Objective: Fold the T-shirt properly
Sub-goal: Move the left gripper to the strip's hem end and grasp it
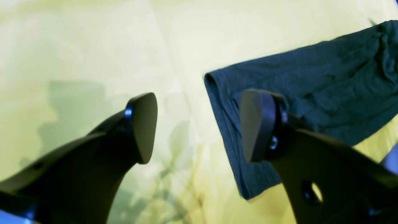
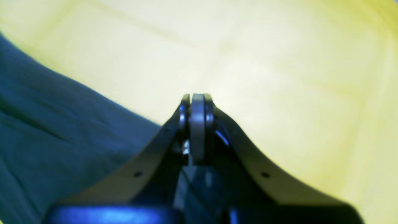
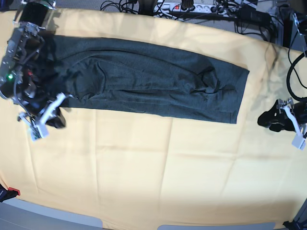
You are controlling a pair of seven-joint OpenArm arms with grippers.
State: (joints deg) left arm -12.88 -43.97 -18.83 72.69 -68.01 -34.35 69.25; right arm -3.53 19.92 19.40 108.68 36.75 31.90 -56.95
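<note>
The dark green-grey heathered knit T-shirt [image 3: 144,88] lies as a long folded band along the far edge of the yellow cloth-covered table [image 3: 144,167] — likely ready for a crosswise fold. The right gripper [image 3: 58,120] sits at the band's end near the table's edge, jaws pressed together on nothing visible. The left gripper [image 1: 199,124] hovers spread just beside the opposite end.

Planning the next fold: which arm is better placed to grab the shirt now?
Probably the left. The left gripper is open right at the T-shirt hem, one finger over the cloth. The right gripper is shut on nothing, beside the shirt's edge.
</note>
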